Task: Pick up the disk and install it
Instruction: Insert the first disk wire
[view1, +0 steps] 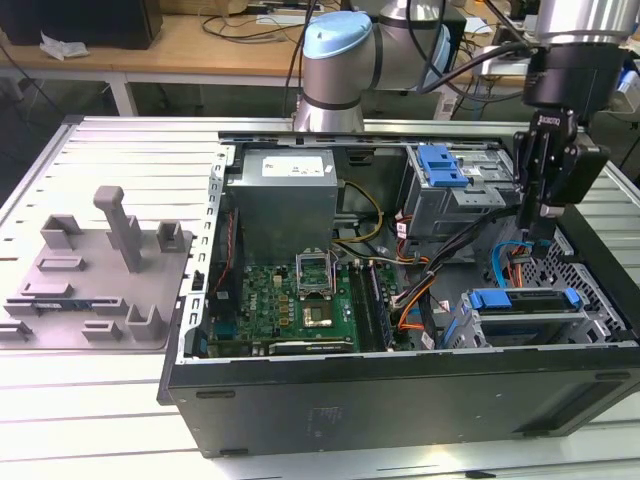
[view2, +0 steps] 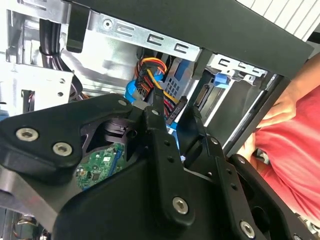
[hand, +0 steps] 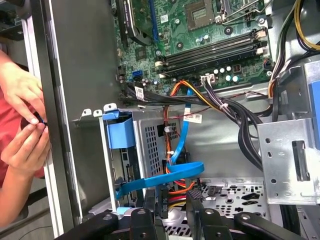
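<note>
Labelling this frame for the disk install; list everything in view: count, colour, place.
table: one, grey, slatted, beneath all
computer case: one, black, open, on the table
motherboard: one, green, case floor
power supply: one, grey, beside the motherboard
disk: one, silver with blue carrier, case corner, exterior view's right
latch: one, blue, on a grey cage
fixture: one, grey, on the table, exterior view's left
cables: several, blue, orange, black, inside the case
person's hands: two, outside the case wall
gripper: one, black, open, above the disk

Silver-grey arm, pale blue joint cap; black gripper, silver screws; cables, probably black, along wrist.
</note>
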